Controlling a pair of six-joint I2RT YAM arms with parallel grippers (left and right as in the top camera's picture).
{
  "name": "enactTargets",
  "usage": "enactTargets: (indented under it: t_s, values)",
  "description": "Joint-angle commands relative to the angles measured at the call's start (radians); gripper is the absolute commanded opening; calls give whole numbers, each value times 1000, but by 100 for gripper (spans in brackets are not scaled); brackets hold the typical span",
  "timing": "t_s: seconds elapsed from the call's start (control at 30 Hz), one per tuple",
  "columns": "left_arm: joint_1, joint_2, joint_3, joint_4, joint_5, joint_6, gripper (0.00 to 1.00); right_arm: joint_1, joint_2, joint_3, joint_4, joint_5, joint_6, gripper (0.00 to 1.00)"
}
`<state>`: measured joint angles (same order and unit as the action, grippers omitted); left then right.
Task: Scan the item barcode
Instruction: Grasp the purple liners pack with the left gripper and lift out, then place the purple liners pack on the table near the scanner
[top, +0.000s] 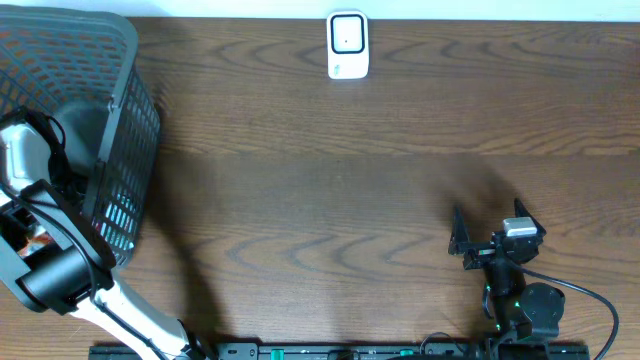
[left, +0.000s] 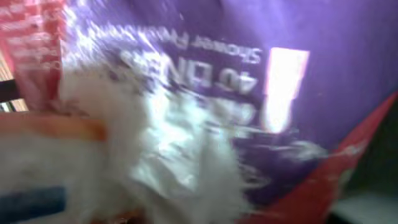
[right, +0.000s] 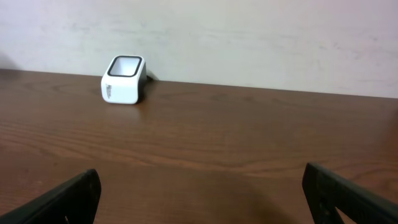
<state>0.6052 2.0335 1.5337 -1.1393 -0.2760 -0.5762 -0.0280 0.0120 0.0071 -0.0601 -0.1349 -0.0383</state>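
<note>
My left arm (top: 45, 265) reaches down into the grey wire basket (top: 125, 120) at the table's left edge. The left wrist view is blurred and filled with packaged items pressed close to the camera: a purple pack (left: 205, 43) with white print, a crinkly white wrapper (left: 168, 143) and a red pack (left: 37, 43). The left fingers do not show, and no barcode is readable. The white scanner (top: 348, 45) (right: 123, 79) stands at the far edge. My right gripper (top: 490, 225) (right: 202, 199) hovers open over bare wood near the front right, holding nothing.
The basket's tall mesh walls surround the left arm's wrist. A pale wall (right: 249, 37) rises just behind the scanner. Brown wood tabletop (top: 330, 190) stretches between the basket, the scanner and the right arm.
</note>
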Motion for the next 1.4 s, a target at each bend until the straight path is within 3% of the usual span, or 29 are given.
enactTargets:
  t_s: [0.0,0.07,0.23,0.43,0.63,0.77,0.93,1.03,1.13,1.23,1.37]
  values:
    - [4,3,-10,-10,0,6,32,6,-5,-2,-3,-3,-11,99]
    - [4,1,-7,-18,2,8,8,6,-5,-2,-3,-3,-11,99]
    - [4,-24,96,-79,79,105,7,6,-5,-2,-3,-3,-11,99]
    - [4,-184,272,-88,328,111,7,6,-5,-2,-3,-3,-11,99]
    - [4,-412,302,104,517,112,7,6,-5,-2,-3,-3,-11,99]
    - [4,-569,302,332,720,98,7,6,-5,-2,-3,-3,-11,99]
    - [-67,-677,302,579,978,-64,7,6,-5,-2,-3,-3,-11,99]
    - [-244,-661,301,539,991,-53,7,6,-5,-2,-3,-3,-11,99]
    - [-453,-598,301,447,974,88,7,6,-5,-2,-3,-3,-11,99]
    - [-690,-483,301,278,755,165,7,6,-5,-2,-3,-3,-11,99]
    - [-861,-346,301,182,565,165,8,6,-5,-2,-3,-3,-11,99]
